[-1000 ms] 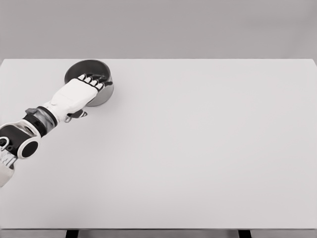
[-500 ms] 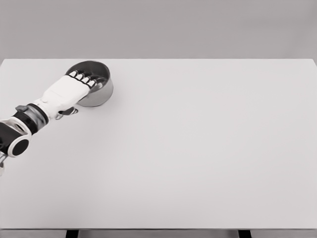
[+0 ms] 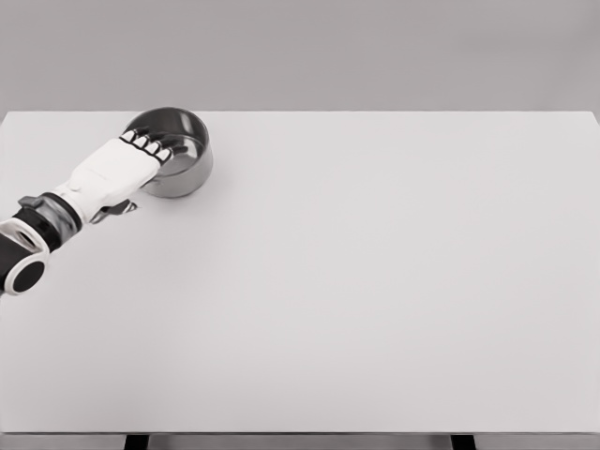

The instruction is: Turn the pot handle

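On the white table [image 3: 375, 281], the left hand [image 3: 117, 169] is over the steel pot's rim, handle hidden, rotation apparently unfinished.

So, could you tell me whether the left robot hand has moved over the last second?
Yes. The left robot hand has drawn back toward the table's left edge.

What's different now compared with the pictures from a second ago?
The left hand and its arm have drawn back toward the picture's left, fingers curled over the pot rim. The pot stayed in about the same place, showing more of its inside. The table looks unchanged.
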`<control>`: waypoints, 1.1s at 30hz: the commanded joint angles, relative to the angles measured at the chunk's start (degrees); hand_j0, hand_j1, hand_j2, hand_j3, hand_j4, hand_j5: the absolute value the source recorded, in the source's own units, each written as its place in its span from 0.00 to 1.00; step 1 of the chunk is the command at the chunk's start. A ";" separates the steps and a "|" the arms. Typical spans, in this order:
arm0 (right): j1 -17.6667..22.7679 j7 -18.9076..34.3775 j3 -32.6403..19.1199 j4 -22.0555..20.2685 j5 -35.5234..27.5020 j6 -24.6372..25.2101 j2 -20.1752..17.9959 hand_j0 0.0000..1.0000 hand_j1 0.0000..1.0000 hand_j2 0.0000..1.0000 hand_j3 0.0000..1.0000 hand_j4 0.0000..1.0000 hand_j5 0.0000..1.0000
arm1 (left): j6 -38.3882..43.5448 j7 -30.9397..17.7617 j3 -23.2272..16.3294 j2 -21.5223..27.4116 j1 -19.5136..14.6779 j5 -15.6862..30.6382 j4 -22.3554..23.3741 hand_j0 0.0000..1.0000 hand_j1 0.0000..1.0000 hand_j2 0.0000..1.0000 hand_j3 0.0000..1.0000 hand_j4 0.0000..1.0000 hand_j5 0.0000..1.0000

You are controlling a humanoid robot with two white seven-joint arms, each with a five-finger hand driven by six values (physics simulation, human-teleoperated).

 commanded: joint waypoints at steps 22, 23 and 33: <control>0.00 0.01 -0.01 0.00 0.03 -0.02 -0.01 1.00 1.00 1.00 1.00 1.00 1.00 | -0.01 0.00 1.76 2.89 0.09 -0.06 -0.26 1.00 1.00 1.00 1.00 1.00 1.00; 0.00 0.01 -0.01 0.00 0.03 -0.02 -0.01 1.00 1.00 1.00 1.00 1.00 1.00 | -0.01 0.08 1.76 2.89 0.00 -0.06 -0.17 1.00 1.00 1.00 1.00 1.00 1.00; 0.00 0.01 -0.01 0.00 0.03 -0.02 -0.01 1.00 1.00 1.00 1.00 1.00 1.00 | 0.07 0.00 1.84 3.68 0.00 -0.76 0.45 1.00 1.00 1.00 1.00 1.00 1.00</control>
